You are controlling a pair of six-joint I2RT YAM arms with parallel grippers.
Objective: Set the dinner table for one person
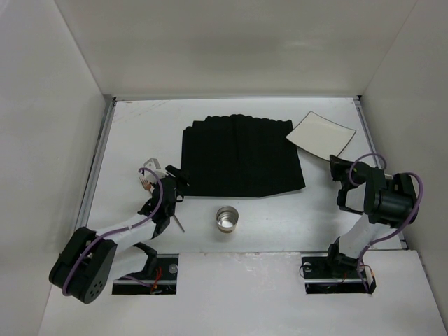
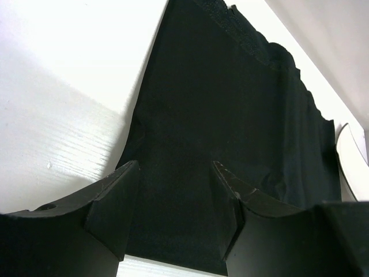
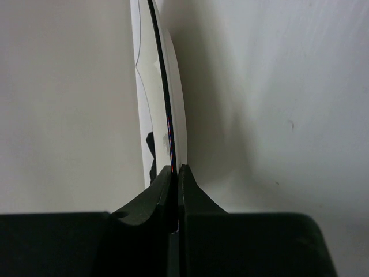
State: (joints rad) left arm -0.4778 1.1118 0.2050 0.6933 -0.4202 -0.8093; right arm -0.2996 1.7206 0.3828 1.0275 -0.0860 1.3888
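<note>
Between the right fingers [image 3: 153, 199], pinched on its rim, the square plate [image 3: 153, 115] seems stiff, slick, fragile. Left fingers [image 2: 112, 208] gape, empty.

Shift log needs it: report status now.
Left claw open over mat's near-left corner. Right claw shut on plate edge, plate beside mat. Cup on table, apart from mat. Nothing between plate and mat.

Top external view high over the 6 o'clock edge, looking down on the matte white walled table [image 1: 140, 140], left wrist view low, close on the black pleated cloth mat [image 2: 230, 144] [image 1: 241, 157] at 12 o'clock, right wrist view edge-on along the white square plate [image 3: 176, 115] [image 1: 322, 133] at 2 o'clock.
</note>
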